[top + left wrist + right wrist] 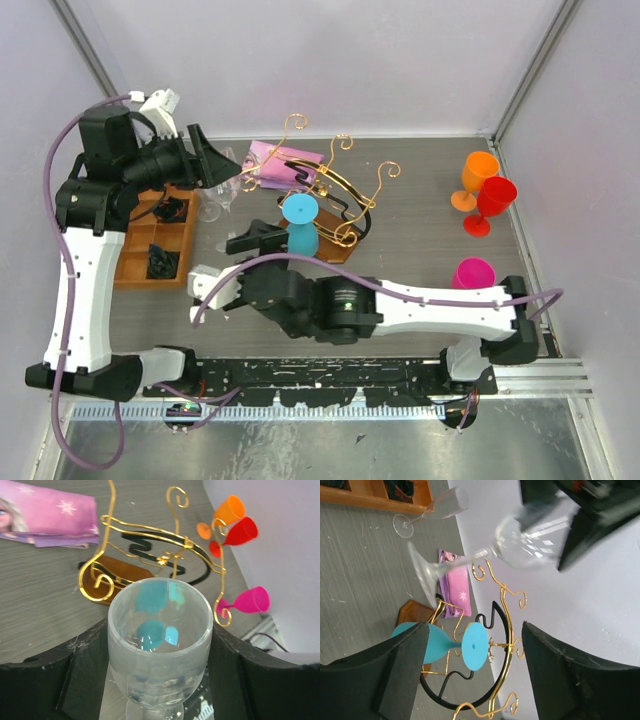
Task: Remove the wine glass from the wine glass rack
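At the rack's (340,182) nine o'clock, the left end effector (160,650) clamps a clear glass (160,610); the right end effector (475,627) gapes apart.

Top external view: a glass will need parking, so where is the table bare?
Bare table lies between the wine glass rack and the orange glass, red glass and pink glass. The left is crowded: tray, left tool holding a clear glass, right tool by the rack.

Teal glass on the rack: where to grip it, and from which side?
Probably the bowl of the teal wine glass, from the near side: it hangs inverted, foot resting on the wine glass rack's rails, so wire crowds the stem while the bowl hangs clear below.
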Controlling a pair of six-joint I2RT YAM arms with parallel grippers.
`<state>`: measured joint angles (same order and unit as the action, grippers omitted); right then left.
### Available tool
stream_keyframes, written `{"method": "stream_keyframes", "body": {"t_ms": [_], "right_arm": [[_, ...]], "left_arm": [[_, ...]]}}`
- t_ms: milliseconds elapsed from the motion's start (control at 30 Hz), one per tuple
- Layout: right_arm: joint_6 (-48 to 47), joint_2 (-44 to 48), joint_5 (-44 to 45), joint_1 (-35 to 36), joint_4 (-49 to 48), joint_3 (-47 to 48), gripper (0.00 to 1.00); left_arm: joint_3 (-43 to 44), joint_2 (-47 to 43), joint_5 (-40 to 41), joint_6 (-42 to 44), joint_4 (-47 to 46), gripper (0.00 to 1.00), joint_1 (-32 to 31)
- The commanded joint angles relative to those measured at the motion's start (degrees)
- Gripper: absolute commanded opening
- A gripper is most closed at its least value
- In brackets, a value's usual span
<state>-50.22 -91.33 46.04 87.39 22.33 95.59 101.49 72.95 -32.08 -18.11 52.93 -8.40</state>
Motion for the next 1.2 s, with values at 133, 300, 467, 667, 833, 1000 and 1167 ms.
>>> {"method": "stream_keyframes", "body": {"t_ms": [133,300,467,667,833,1000,1167], "right_arm": [[10.2,14.7,3.4,1.0,-0.6,-1.7,0.83],[10.7,19.5,4.2,1.1,-3.4,-5.5,0.86],[10.5,20.4,5.4,1.1,-4.0,-6.8,0.88],[10.6,22.9,5.2,0.5,-7.9,-9.4,0.93],[12.2,25.7,5.0,-1.0,-8.5,-10.2,0.96],[14.1,29.1,3.7,-3.0,-8.5,-13.1,0.99],[14.4,31.0,2.0,-5.4,-8.5,-15.6,1.0]], "left_arm": [[-6.0,-6.9,18.6,4.0,-0.9,0.67,0.2],[-13.8,-10.5,26.7,4.0,-4.5,0.65,0.1],[-27.3,-16.9,34.0,4.0,-17.2,0.64,0.1],[-44.4,-24.5,45.3,4.3,-39.3,0.62,0.2],[-53.7,-24.7,49.7,4.5,-52.4,0.61,0.1],[-62.6,-22.2,51.9,2.5,-64.7,0.6,-0.2],[-67.4,-18.0,57.0,6.1,-73.4,0.59,-3.7]]}}
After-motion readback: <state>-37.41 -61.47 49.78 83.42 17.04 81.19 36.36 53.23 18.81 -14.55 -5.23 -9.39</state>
